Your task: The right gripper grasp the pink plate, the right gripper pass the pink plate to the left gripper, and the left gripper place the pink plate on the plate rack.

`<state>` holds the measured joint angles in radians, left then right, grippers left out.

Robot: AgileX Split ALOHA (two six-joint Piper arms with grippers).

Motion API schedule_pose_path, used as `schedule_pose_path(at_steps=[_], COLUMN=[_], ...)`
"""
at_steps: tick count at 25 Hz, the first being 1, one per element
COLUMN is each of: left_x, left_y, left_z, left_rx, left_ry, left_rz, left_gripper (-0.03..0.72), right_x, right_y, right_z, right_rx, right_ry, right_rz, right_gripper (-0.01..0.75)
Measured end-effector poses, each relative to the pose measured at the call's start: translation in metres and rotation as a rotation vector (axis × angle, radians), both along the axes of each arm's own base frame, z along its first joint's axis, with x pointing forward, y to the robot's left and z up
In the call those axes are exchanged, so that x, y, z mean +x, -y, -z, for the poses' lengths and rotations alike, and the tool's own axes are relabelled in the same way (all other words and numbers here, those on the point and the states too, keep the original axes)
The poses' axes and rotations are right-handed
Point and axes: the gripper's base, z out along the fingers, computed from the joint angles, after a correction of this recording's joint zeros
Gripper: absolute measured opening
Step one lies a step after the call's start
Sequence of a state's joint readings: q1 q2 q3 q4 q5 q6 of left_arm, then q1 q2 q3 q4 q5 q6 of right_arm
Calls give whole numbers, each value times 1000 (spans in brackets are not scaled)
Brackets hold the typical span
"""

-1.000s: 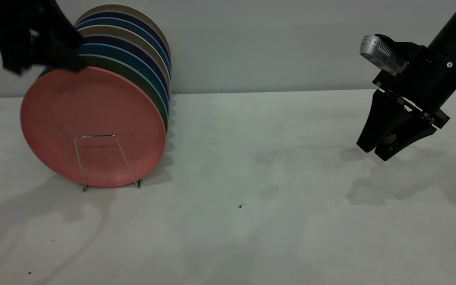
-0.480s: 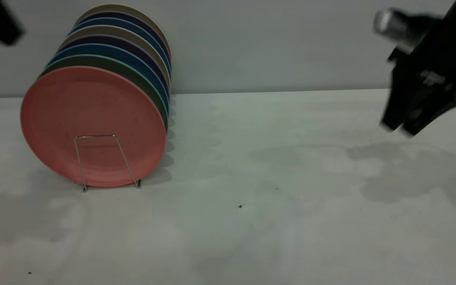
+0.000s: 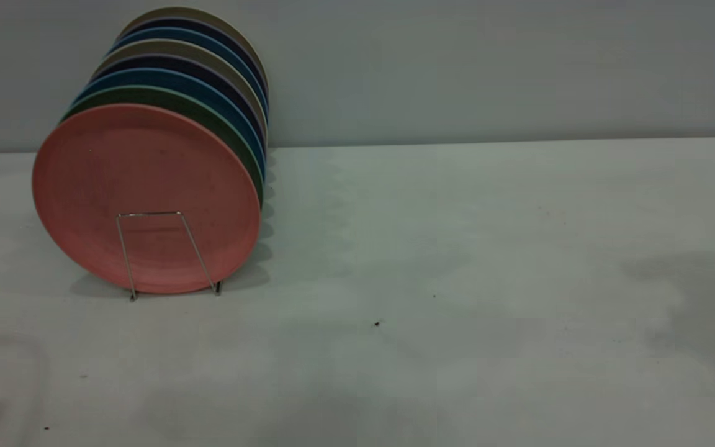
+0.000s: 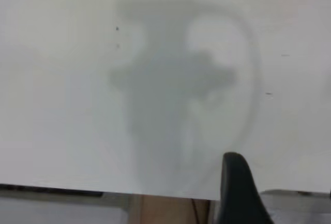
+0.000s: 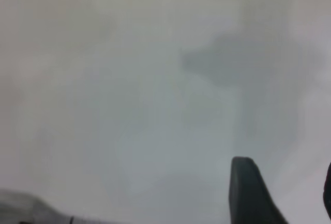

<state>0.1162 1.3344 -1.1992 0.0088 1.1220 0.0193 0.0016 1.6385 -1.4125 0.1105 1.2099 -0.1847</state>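
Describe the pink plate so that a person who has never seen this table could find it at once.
Look at the white table, on its left side, where a row of plates stands on edge in a thin wire plate rack. The pink plate is the front one, nearest the camera, just ahead of a green plate. It is the only pink one, and a wire loop crosses its lower face.

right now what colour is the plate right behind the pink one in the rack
Dark green, its edge showing just behind the pink plate; the exterior view shows it best.
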Motion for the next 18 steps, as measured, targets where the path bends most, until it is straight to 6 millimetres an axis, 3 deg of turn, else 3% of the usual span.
schedule_pose_path(at_steps=[5,10,14,18], left_x=[-61,-126,-174,-207], left_y=[15,23,31,37], left_z=[-26,-27,-21,-8], left_rx=[-49,-34,-36,-53], left_ry=[176,311,394,467], left_rz=[64,75,95,107], left_gripper=[460,460,460,460], right_x=[-99,-207,-286,-328], right_y=[0,-2,-5,-6], right_z=[-37,-62,-71,-59], right_rx=[1,22,49,111], right_ry=[116,359,624,747], right_rz=[-1,-10,-42,-114], right_gripper=[366,366,366,366])
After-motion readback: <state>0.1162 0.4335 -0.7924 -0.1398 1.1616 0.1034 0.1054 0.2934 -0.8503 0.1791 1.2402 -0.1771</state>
